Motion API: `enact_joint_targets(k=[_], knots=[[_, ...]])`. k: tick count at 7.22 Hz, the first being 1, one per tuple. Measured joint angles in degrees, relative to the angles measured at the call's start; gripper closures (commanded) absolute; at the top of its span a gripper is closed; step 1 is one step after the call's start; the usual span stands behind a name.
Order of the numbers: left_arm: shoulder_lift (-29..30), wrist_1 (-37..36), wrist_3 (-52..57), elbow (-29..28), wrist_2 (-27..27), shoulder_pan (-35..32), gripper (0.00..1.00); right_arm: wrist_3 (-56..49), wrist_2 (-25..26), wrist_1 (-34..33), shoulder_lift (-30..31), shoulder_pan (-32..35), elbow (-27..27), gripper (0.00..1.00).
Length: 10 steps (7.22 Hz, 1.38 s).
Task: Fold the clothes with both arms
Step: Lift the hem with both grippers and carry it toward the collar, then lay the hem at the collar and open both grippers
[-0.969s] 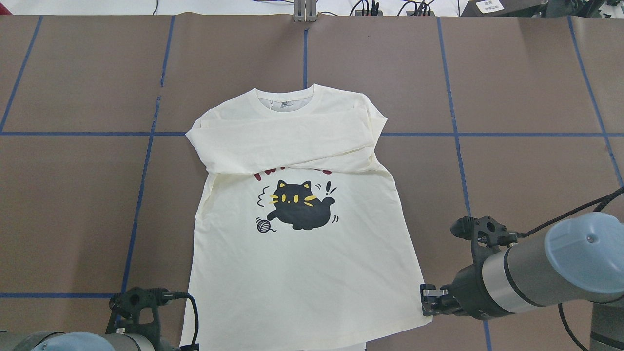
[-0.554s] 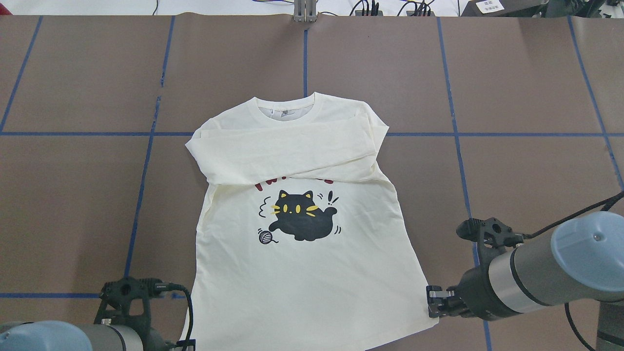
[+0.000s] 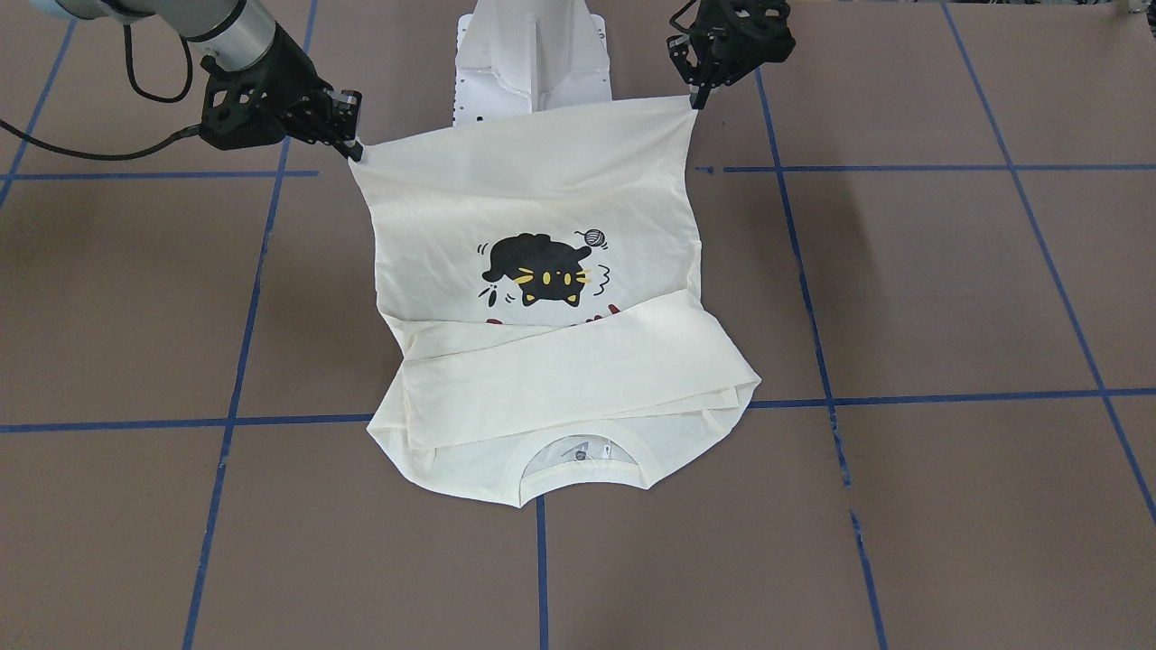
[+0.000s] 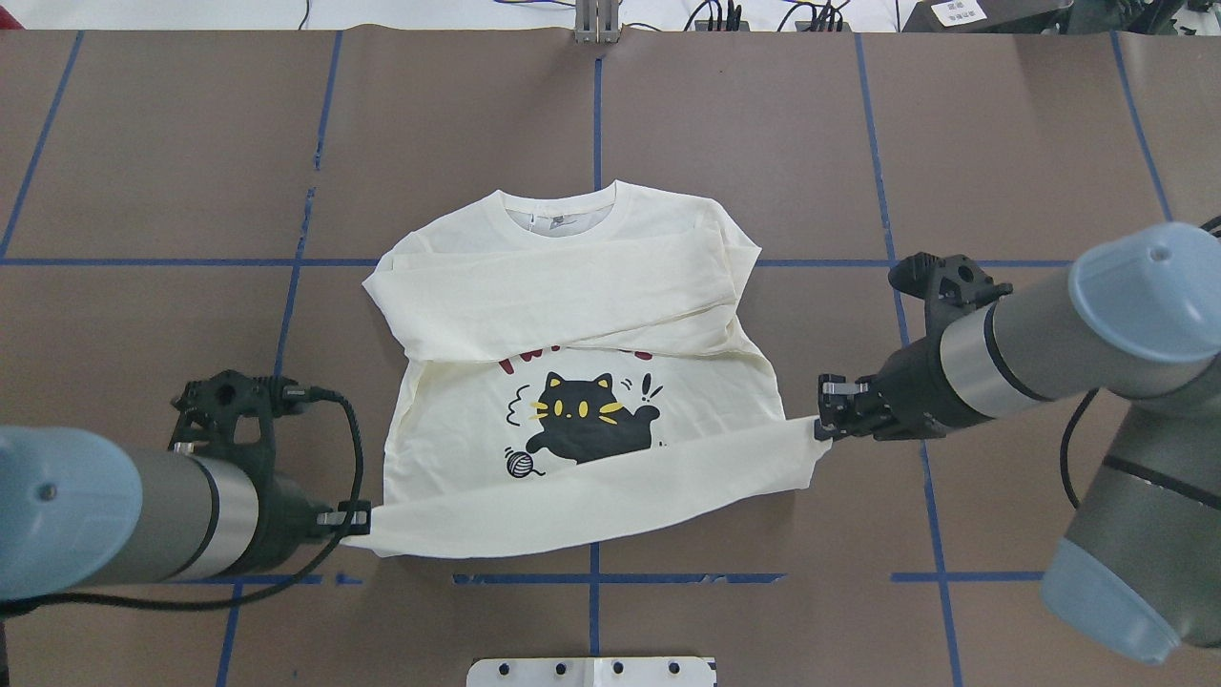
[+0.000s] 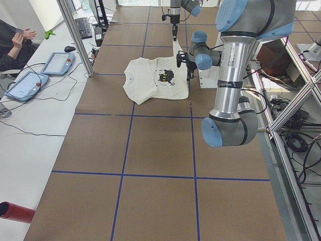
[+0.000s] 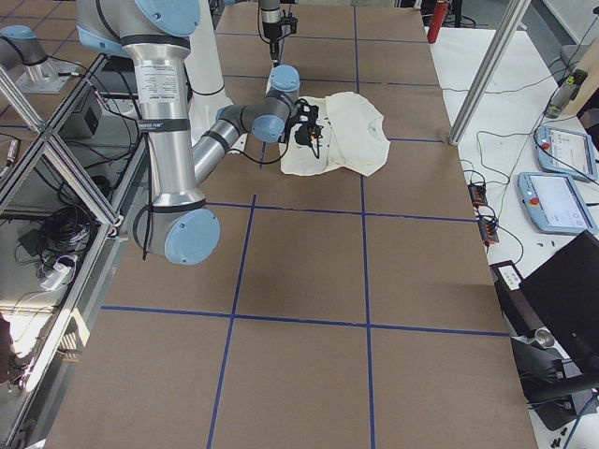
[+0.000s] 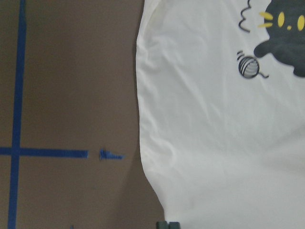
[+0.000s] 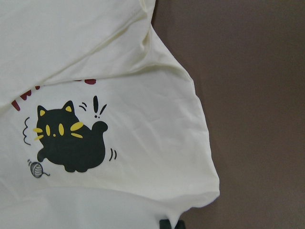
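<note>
The cream long-sleeved T-shirt lies print-up with both sleeves folded across its chest, collar at the far side. The black cat print shows below the sleeves, and the red lettering is mostly covered by them. My left gripper is shut on the hem's left corner, and my right gripper is shut on the hem's right corner. Between them the hem hangs as a taut raised band over the shirt's lower body. From the front, the right gripper and left gripper hold the hem off the table.
The white pedestal base stands just behind the lifted hem. Blue tape lines grid the brown table. A side bench with teach pendants and a seated person lies beyond the table's far edge.
Both grippers, shut on the hem corners, have moved away from the robot's base towards the collar, and the left one has risen. The hem now hangs over the shirt's lower body instead of being held up nearer the robot's base.
</note>
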<state>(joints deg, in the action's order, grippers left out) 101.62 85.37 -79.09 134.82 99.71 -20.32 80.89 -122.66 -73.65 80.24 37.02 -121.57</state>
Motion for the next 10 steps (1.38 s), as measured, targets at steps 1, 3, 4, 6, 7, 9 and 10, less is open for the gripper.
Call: enact_joint_targets(k=[1,3,4,6,7,9,10], knots=[[3.95,0.0,3.21,-4.2,1.3,-4.75,1.0,-1.56,-0.85,0.0,-3.66,2.96,4.1,1.0],[8.45,0.04,8.85,-10.36,2.07,-12.05,1.0,-4.59,-1.09,-0.05,-10.62,7.65,12.02,1.0],[9.21,0.12,11.83,-12.69,2.42,-15.5,1.0,-6.43,-1.1,-0.06,-14.03,9.78,16.66,1.0],[11.92,2.23,16.37,-20.71,3.01,-20.01,1.0,-8.52,-0.72,1.31,-23.19,12.1,30.08,1.0],[13.28,5.77,16.85,-25.71,2.96,-20.68,1.0,-8.76,-0.17,5.37,-26.61,12.5,37.43,1.0],[15.29,13.89,16.67,-35.09,2.85,-21.51,1.0,-8.81,1.08,13.13,-29.51,12.68,47.2,1.0],[16.32,16.93,16.66,-39.14,2.81,-22.02,1.0,-8.82,1.47,14.25,-30.17,12.69,49.41,1.0]])
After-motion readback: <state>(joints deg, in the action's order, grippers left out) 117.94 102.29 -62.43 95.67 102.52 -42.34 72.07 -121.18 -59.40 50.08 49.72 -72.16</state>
